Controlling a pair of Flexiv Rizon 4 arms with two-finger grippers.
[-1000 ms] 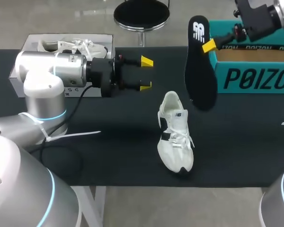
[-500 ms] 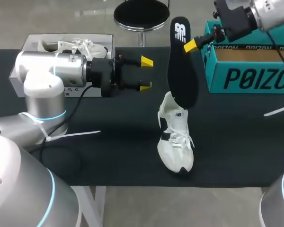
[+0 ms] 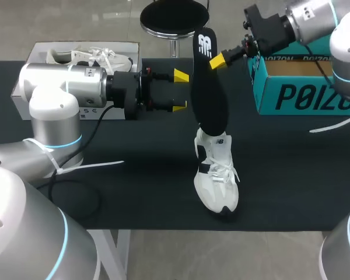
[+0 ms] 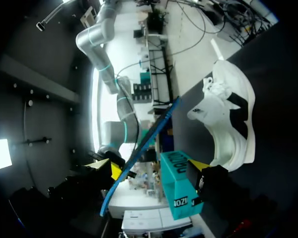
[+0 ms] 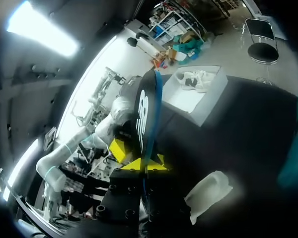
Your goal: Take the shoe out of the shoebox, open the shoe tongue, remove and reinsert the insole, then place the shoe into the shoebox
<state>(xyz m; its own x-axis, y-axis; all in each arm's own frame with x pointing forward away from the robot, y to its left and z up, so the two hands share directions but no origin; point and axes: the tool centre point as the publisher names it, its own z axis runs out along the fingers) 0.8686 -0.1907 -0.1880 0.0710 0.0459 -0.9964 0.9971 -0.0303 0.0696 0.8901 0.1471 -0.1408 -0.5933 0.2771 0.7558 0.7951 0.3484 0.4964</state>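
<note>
With our right gripper (image 3: 221, 58) we are holding the long black foam insole with a white logo (image 3: 209, 87), both yellow fingers pinching it from two sides close to the logo end. It is held at a strong slant, so the broader far end is pointing down at the white lace-up sneaker (image 3: 217, 175). We judge this grip leaves the whole length free to slide into the shoe, front end first. The lower tip is still in the air, well above the sneaker.

The sneaker is lying sole-down on the black table (image 3: 280, 175), heel toward the far side and toe toward the near edge. That puts its mouth under the hanging insole. The teal cardboard shoebox (image 3: 306, 96) is standing open at the far right, near the sneaker but apart from it, waiting for the final placement.

Our left gripper (image 3: 179, 90) is hovering above the table just beside the insole, its fingers spread and holding nothing. They are aimed toward the sneaker's side of the table, and we judge it is well placed to steady the shoe or spread the tongue. Behind the left arm, a white open box with another pale shoe (image 3: 46, 52) is sitting at the far edge, out of the way.
</note>
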